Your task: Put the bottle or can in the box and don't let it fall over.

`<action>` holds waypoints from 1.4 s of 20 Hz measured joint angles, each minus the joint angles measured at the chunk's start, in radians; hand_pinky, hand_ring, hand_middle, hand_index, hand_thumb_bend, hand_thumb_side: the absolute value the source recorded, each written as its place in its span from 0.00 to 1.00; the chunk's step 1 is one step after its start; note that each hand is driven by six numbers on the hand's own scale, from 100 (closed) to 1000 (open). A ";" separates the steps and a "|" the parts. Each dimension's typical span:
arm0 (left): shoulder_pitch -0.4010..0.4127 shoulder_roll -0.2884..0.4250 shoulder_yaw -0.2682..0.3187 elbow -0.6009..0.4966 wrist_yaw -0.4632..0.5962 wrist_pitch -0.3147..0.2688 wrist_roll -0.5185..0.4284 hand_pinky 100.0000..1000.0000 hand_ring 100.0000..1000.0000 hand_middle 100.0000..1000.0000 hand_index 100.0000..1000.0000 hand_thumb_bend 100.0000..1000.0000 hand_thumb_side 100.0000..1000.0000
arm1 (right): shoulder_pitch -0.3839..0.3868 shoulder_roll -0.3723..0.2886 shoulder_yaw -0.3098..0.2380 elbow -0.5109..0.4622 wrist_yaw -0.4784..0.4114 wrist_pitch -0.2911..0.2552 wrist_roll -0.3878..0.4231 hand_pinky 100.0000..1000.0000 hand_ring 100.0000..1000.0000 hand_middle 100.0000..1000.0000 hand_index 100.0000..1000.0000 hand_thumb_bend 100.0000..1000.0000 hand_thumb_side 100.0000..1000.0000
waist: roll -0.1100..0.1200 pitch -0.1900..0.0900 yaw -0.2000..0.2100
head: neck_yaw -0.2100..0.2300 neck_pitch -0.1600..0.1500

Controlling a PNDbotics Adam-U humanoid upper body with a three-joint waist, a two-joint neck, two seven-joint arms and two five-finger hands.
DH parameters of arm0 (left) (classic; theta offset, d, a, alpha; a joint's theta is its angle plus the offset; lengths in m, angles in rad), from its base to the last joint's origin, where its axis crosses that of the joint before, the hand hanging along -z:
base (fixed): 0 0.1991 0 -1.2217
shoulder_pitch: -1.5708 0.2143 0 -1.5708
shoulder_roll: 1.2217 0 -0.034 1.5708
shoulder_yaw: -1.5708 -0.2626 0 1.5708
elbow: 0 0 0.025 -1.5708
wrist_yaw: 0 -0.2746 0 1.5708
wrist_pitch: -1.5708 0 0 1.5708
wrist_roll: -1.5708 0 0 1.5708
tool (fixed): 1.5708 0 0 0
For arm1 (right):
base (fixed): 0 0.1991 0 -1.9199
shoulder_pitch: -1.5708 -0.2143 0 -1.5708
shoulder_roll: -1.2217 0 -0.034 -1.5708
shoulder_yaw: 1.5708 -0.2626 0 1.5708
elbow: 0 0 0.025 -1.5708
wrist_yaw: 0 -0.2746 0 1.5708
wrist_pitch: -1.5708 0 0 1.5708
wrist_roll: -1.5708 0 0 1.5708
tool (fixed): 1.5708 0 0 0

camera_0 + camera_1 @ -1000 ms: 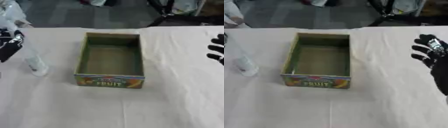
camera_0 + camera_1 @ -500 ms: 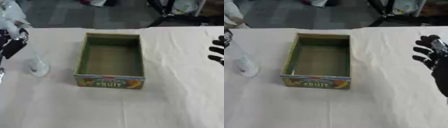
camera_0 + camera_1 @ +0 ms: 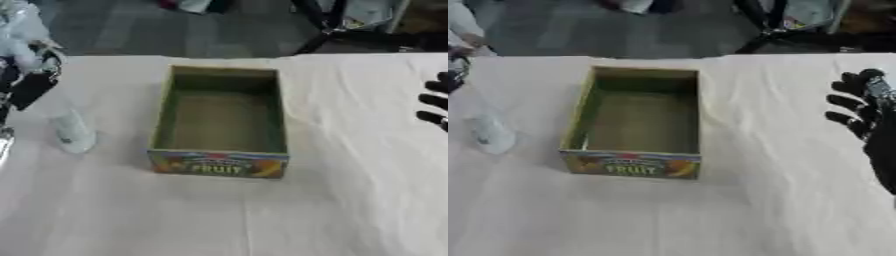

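Clear bottle (image 3: 73,131) upright left of box (image 3: 220,120), apart

head stereo pair | both look steeply down, close; shared: box (image 3: 220,120) on table (image 3: 332,200)

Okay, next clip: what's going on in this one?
A humanoid robot is meant to put a clear bottle into the open fruit box. The box is empty, and the bottle stands upright on the cloth-covered table, left of the box. The left hand hovers beside the bottle without gripping it; the right hand rests open at the right edge.
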 measured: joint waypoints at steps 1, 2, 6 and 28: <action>-0.002 -0.003 0.000 0.005 0.000 -0.001 0.002 1.00 0.78 0.66 0.85 0.00 0.46 | 0.000 0.002 0.000 0.000 0.000 0.001 -0.001 0.80 0.84 0.79 0.82 0.00 0.81 | 0.000 0.001 -0.001 | 0.000 0.000; -0.003 -0.005 -0.001 0.010 0.000 -0.003 0.006 1.00 0.74 0.65 0.84 0.00 0.46 | -0.001 0.003 0.000 0.000 0.000 0.002 -0.003 0.80 0.84 0.79 0.82 0.00 0.86 | 0.000 0.002 -0.003 | 0.001 0.000; -0.005 -0.017 -0.006 0.030 0.003 -0.011 0.013 1.00 0.71 0.65 0.84 0.00 0.42 | -0.003 0.004 0.002 0.000 0.000 0.015 -0.016 0.80 0.84 0.79 0.82 0.00 1.00 | 0.000 0.009 -0.004 | 0.001 -0.005; 0.065 -0.058 -0.003 0.156 0.080 -0.152 0.111 1.00 0.64 0.61 0.83 0.00 0.34 | -0.004 0.014 -0.001 0.001 0.000 0.060 -0.067 0.80 0.84 0.79 0.82 0.00 1.00 | -0.002 0.024 -0.004 | 0.001 -0.009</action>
